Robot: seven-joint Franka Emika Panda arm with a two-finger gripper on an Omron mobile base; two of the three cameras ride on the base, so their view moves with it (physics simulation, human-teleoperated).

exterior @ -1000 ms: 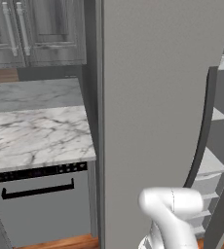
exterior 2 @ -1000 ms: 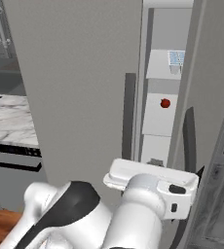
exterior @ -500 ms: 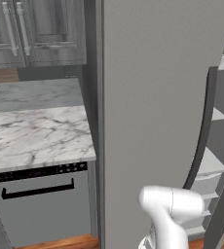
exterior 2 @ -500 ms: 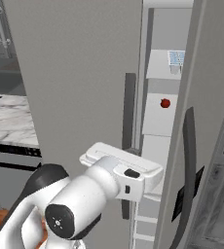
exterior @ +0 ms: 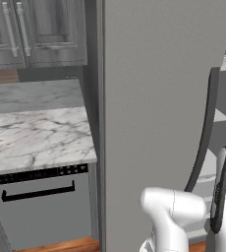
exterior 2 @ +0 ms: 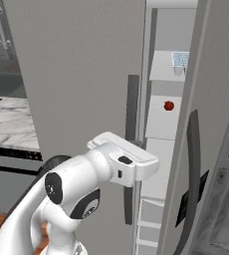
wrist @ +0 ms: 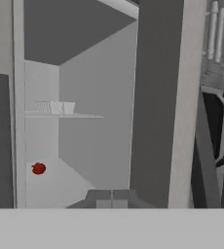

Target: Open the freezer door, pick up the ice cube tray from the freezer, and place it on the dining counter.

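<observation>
Up at about ten o'clock from the gripper (wrist: 112,194) in the hand view, the ice cube tray (wrist: 54,107) lies on a white shelf inside the freezer, well apart from the fingers, which are pressed together and hold nothing. Lower, near nine o'clock, sits a small red item (wrist: 38,168). To the right stands the freezer door (wrist: 165,97), ajar.
</observation>
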